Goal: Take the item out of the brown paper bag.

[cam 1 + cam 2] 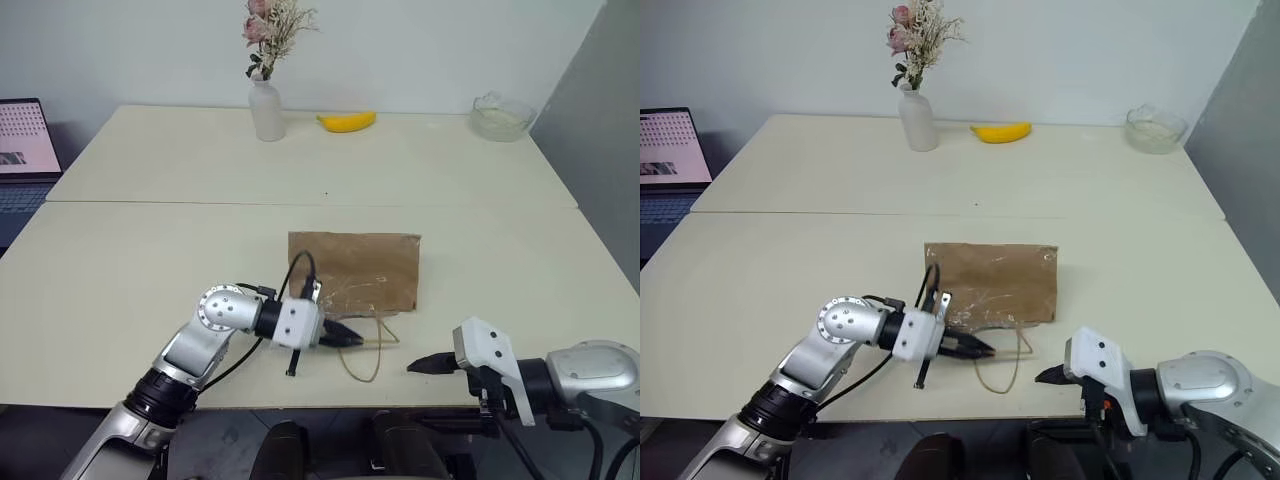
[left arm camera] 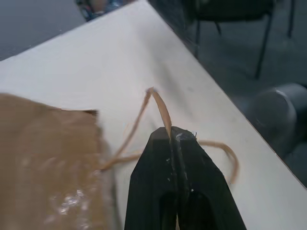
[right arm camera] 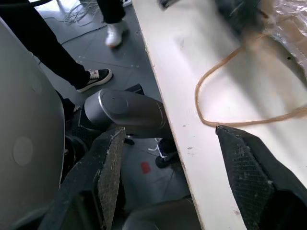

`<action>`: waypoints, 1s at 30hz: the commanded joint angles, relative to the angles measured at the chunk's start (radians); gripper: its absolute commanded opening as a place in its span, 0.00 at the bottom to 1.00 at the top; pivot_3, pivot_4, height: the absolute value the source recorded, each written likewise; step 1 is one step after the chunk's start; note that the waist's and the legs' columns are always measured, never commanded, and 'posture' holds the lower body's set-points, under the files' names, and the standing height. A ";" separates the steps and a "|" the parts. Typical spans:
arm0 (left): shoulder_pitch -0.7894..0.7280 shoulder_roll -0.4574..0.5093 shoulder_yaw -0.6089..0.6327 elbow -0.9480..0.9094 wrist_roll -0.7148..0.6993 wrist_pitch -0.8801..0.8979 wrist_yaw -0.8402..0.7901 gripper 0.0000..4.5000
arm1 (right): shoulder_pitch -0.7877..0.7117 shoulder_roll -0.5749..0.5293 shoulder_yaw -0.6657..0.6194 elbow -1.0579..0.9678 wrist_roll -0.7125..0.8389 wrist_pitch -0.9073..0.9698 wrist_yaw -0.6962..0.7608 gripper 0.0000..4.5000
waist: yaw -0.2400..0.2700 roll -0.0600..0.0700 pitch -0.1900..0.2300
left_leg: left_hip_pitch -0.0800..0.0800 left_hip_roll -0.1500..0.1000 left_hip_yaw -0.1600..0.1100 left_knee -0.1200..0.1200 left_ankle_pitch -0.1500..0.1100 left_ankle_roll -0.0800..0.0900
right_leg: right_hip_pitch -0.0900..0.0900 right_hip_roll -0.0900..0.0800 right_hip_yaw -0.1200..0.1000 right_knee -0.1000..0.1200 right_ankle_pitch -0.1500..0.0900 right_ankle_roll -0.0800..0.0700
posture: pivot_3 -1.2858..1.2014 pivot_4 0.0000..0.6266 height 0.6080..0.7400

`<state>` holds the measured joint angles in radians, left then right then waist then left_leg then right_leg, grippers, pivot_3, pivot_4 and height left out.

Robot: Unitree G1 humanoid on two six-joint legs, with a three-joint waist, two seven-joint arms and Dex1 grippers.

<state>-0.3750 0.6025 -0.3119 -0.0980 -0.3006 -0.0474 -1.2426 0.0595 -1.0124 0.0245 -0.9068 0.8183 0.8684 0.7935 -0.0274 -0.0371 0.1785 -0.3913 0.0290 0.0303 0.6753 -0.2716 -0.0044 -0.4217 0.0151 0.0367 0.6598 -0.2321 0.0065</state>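
Observation:
The brown paper bag (image 1: 355,270) lies flat and creased on the near half of the table. Its tan cord handles (image 1: 365,350) trail toward the front edge. My left gripper (image 1: 350,340) is at the bag's near edge, shut on one cord handle (image 2: 160,108), which rises out between its black fingertips (image 2: 165,143). The second loop (image 3: 225,91) lies slack on the tabletop. My right gripper (image 1: 420,366) hovers at the front edge to the right of the loops, open with nothing between its fingers (image 3: 112,158). The item is hidden.
At the back of the table stand a white vase with dried flowers (image 1: 266,110), a yellow banana (image 1: 347,121) and a glass bowl (image 1: 501,117). A laptop (image 1: 25,140) sits at the far left. A person's leg and shoe (image 3: 98,76) show on the floor beside the table.

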 commanded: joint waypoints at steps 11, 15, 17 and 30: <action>-0.022 -0.023 0.080 -0.101 -0.084 0.197 0.062 0.01 | -0.272 0.359 0.439 0.263 -0.340 -0.038 -0.148 0.71 | -0.002 0.000 0.000 | 0.000 0.000 0.001 0.000 0.000 0.000 | -0.001 0.001 0.001 0.001 0.000 0.000 | 0.52 0.24 1.00; -0.029 -0.028 0.082 -0.091 -0.082 0.198 0.059 0.01 | -0.308 0.431 0.475 0.324 -0.381 -0.028 -0.154 0.71 | -0.002 0.000 0.000 | -0.001 -0.001 0.001 0.000 0.000 0.000 | -0.001 0.001 0.001 0.001 0.000 0.000 | 0.52 0.24 1.00; -0.038 -0.033 0.083 -0.084 -0.081 0.200 0.060 0.01 | -0.317 0.448 0.492 0.351 -0.403 -0.024 -0.152 0.71 | -0.002 0.000 0.000 | -0.001 -0.001 0.000 0.000 0.000 0.000 | -0.001 0.000 0.001 0.001 0.000 0.000 | 0.52 0.24 1.00; -0.135 -0.141 0.166 -0.059 -0.109 0.288 0.209 0.00 | -0.270 0.389 0.511 0.357 -0.504 -0.050 -0.136 0.01 | -0.001 0.000 0.000 | -0.001 -0.001 0.000 0.000 0.000 0.000 | -0.001 0.000 0.001 0.001 0.000 0.000 | 0.52 0.24 1.00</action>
<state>-0.4904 0.4704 -0.1784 -0.1500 -0.3934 0.2341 -1.0600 -0.2224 -0.6098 0.5311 -0.5433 0.3325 0.8173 0.6525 -0.0287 -0.0370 0.1786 -0.3921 0.0279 0.0303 0.6758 -0.2716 -0.0044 -0.4226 0.0156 0.0373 0.6611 -0.2320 0.0067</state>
